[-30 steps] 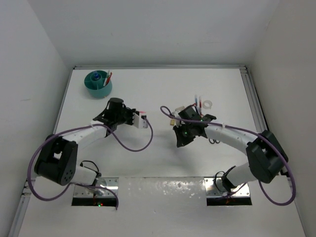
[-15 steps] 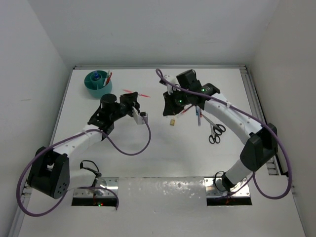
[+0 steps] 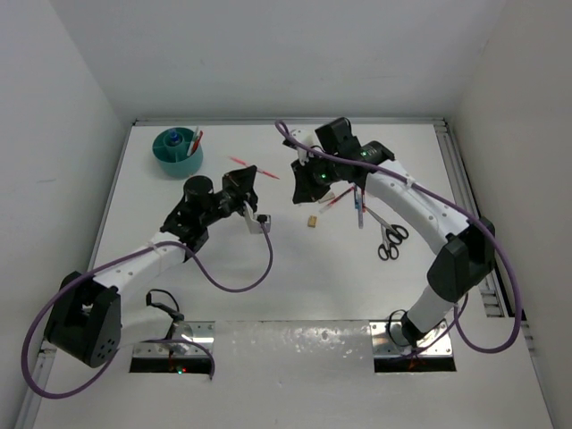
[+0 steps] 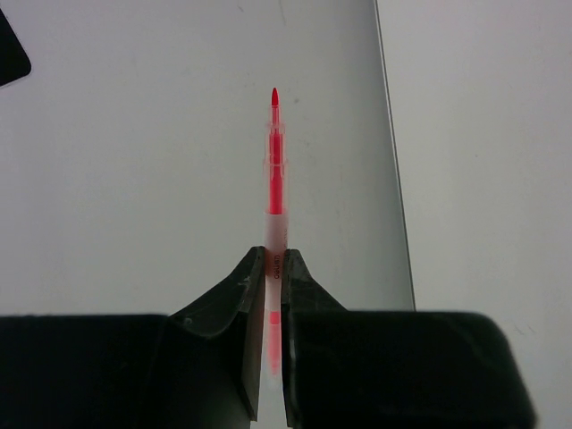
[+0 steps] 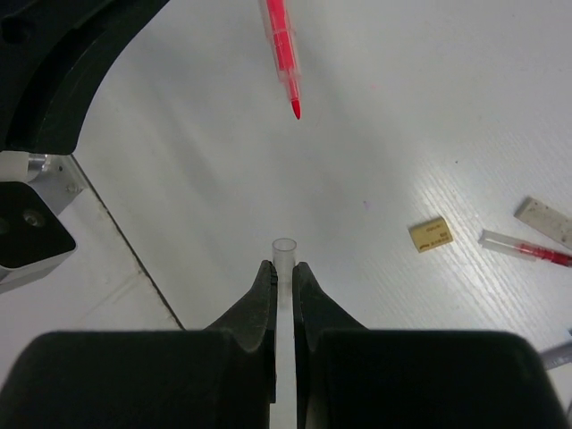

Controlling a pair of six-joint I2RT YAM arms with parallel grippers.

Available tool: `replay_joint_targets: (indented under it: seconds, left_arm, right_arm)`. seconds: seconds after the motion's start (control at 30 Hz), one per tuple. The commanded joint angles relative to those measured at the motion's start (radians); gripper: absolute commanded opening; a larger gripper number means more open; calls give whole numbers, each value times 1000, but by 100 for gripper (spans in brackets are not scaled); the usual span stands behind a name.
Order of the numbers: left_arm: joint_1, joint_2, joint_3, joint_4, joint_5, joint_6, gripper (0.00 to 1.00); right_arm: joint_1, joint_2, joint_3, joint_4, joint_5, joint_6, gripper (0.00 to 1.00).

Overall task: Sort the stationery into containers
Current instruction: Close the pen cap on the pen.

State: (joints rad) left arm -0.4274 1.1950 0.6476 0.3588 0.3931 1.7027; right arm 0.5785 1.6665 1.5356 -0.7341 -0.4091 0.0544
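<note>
Red pen [image 3: 255,169]; eraser [image 3: 313,221], scissors [image 3: 390,241], teal tub [image 3: 166,162] nearby

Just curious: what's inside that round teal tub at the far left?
A blue-capped bottle and a red pen stick up from the teal tub. Its wall hides their lower ends and anything lying low inside.

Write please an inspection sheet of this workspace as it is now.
Surface: white table, flat.
Job's things: teal tub far left, items standing inside; tan eraser, scissors, loose pens lying on the table.
Clutter: nothing seen.
Grippers: left gripper jaws shut on red pen; right gripper jaws shut on clear tube, facing the pen tip.
Cables: purple cables loop along both arms, off the items.
Surroundings: white walls; metal rail at right.
</note>
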Motion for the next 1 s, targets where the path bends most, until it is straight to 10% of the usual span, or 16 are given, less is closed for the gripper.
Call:
replay_joint_targets:
  seconds: [0.0, 0.97]
  left_arm:
    - [-13, -21, -14, 54, 24, 44, 0]
    - [-27, -34, -52, 62, 84, 45, 0]
  right_arm:
    - [9, -4, 21, 48, -16, -31, 0]
    - [18, 56, 89, 87, -4, -30, 0]
